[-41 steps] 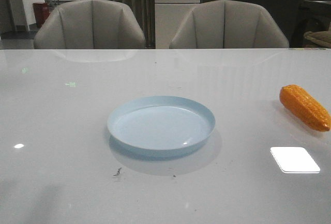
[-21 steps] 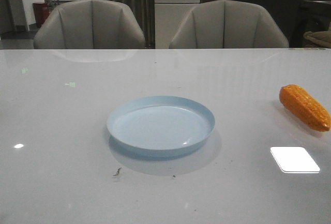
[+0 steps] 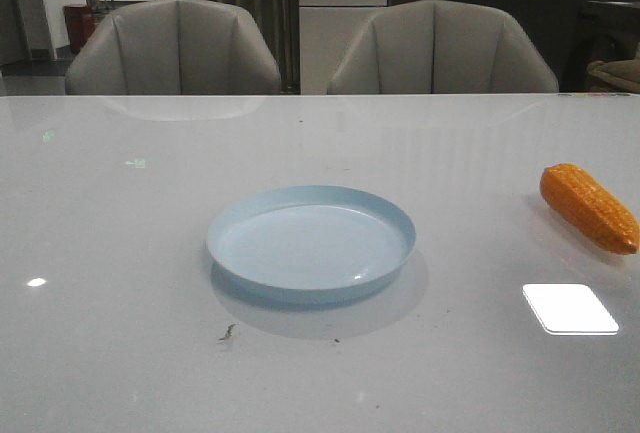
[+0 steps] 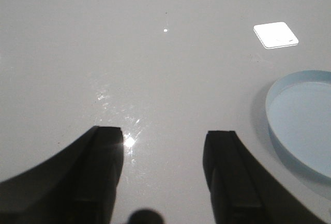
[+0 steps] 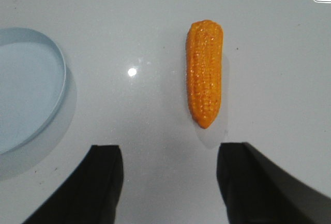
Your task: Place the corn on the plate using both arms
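Observation:
The pale blue plate [image 3: 311, 241] sits empty in the middle of the white table. The orange-yellow corn [image 3: 588, 207] lies on the table at the far right, apart from the plate. Neither arm shows in the front view. My right gripper [image 5: 170, 154] is open and empty above the table, with the corn [image 5: 205, 72] just beyond its fingertips, tapered end toward them, and the plate's rim [image 5: 61, 81] to one side. My left gripper [image 4: 164, 137] is open and empty over bare table, with the plate's rim [image 4: 274, 131] off to one side.
Two grey chairs [image 3: 175, 48] [image 3: 440, 48] stand behind the table's far edge. A bright square light reflection [image 3: 570, 308] lies on the table near the corn. Small dark specks [image 3: 228, 332] lie in front of the plate.

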`<state>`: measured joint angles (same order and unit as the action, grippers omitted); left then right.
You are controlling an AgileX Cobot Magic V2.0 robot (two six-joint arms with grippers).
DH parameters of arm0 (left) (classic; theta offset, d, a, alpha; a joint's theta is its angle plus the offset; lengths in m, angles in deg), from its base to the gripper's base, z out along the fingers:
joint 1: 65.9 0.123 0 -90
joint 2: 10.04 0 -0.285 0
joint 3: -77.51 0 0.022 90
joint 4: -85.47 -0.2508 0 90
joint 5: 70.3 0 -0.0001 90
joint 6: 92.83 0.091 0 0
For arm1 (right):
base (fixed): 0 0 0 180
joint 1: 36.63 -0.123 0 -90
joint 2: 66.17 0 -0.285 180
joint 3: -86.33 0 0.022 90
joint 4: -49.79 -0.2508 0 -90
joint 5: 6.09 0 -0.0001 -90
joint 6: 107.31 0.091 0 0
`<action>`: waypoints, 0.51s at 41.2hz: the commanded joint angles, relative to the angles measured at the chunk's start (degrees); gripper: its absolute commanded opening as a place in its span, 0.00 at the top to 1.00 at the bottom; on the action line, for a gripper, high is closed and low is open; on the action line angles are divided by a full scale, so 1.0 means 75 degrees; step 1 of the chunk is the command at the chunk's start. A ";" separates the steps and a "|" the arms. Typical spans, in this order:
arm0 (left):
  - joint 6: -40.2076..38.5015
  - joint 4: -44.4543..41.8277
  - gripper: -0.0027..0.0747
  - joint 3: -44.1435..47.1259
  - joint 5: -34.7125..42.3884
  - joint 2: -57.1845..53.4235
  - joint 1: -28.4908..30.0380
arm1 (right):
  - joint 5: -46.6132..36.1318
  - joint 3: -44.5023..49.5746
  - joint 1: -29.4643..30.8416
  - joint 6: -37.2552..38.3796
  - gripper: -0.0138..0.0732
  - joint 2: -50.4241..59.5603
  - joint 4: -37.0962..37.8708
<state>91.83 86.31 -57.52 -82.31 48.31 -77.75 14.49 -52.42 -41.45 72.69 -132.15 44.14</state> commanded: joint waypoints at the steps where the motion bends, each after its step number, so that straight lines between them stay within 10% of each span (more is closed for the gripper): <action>1: -0.0076 0.0053 0.42 -0.0197 0.0530 -0.0099 -0.0003 | -0.0445 -0.0715 0.0275 0.0000 0.26 -0.0400 0.0096; 21: -0.0076 0.0053 0.42 -0.0197 0.0530 -0.0099 -0.0003 | 0.1474 -0.4470 0.0716 0.0000 0.26 -0.4600 0.0361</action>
<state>91.83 86.31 -57.30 -82.43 48.20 -77.75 26.00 -80.89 -36.47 72.69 -164.71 46.10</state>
